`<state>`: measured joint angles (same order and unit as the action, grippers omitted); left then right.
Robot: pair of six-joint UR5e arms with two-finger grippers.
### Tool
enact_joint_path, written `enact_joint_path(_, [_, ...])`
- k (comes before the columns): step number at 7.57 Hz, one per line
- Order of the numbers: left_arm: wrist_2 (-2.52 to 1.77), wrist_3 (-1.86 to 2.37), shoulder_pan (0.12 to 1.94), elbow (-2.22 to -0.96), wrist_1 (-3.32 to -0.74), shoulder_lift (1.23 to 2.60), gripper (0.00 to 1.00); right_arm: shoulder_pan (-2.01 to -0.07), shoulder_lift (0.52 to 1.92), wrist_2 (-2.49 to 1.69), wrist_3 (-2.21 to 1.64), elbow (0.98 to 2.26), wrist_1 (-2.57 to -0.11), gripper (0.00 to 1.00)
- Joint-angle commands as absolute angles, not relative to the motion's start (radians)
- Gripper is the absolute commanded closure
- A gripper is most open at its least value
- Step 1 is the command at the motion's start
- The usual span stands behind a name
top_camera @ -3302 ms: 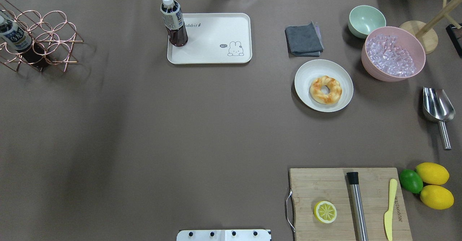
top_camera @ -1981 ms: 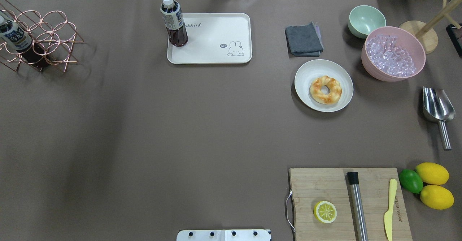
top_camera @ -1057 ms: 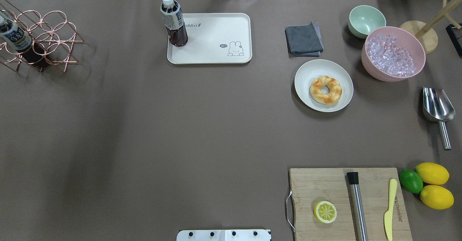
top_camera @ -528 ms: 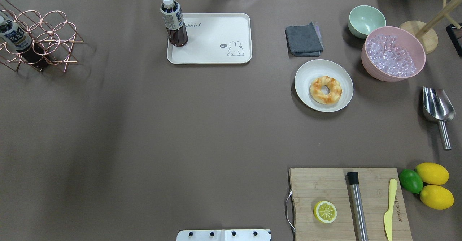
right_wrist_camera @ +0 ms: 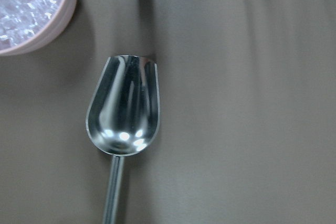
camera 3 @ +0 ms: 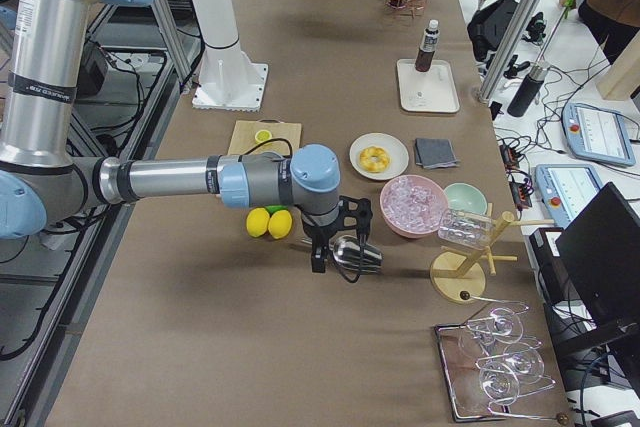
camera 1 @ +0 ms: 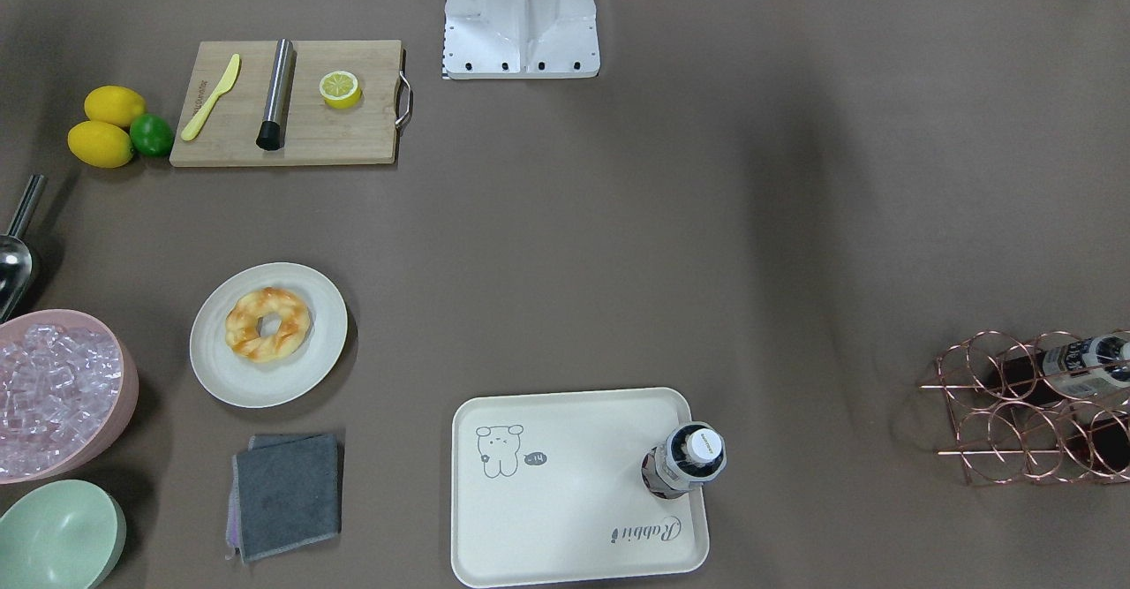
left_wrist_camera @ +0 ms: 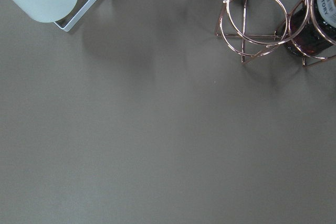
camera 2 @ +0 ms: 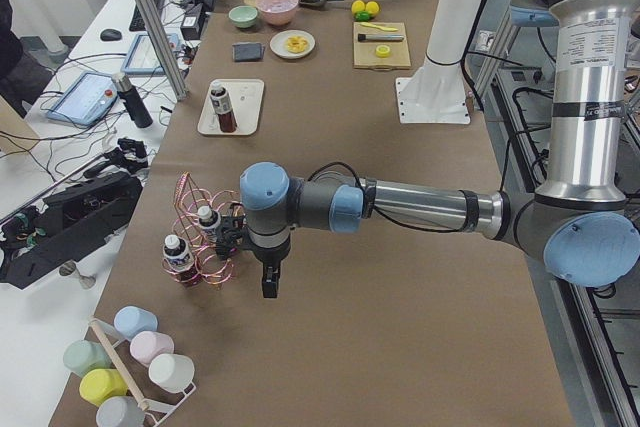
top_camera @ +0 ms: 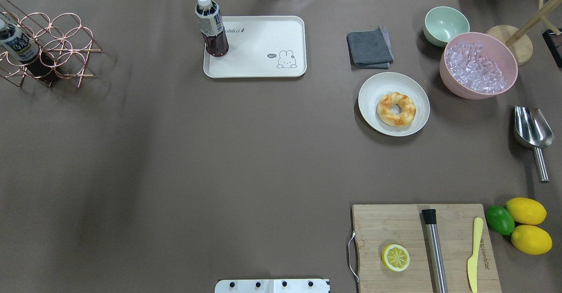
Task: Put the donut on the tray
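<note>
Well, the left gripper (camera 2: 270, 285) hangs beside the rack (camera 2: 210, 252), well apart from the tray (top_camera: 259, 42). The right gripper (camera 3: 318, 259) hangs over the scoop (right_wrist_camera: 123, 108). Both grippers' jaws stand open. The donut (top_camera: 396, 109) lies on the plate (top_camera: 377, 86), right of the tray, which holds a bottle (top_camera: 212, 27). The pink bowl (top_camera: 465, 93) holds ice (top_camera: 476, 66).

golden-brown donut (top_camera: 396, 109); cream tray (top_camera: 263, 66); off-white plate (top_camera: 373, 91)
</note>
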<state>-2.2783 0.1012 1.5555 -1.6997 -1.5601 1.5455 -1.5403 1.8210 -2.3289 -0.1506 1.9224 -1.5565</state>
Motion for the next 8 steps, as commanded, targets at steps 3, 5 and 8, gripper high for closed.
enact_joint_path(3, [-2.278, 0.101, 1.555, -1.698, -1.560, 1.545, 0.01, -1.222, 1.602, -2.281, -0.738, 1.973, -1.549, 0.00])
enact_joint_path(5, [-2.278, 0.101, 1.555, -1.698, -1.560, 1.545, 0.01, -1.105, 1.482, -2.249, -0.948, 1.938, -1.549, 0.00])
enact_joint_path(8, [-2.278, 0.101, 1.555, -1.698, -1.560, 1.545, 0.01, -0.922, 1.361, -2.089, -1.152, 1.866, -1.510, 0.00])
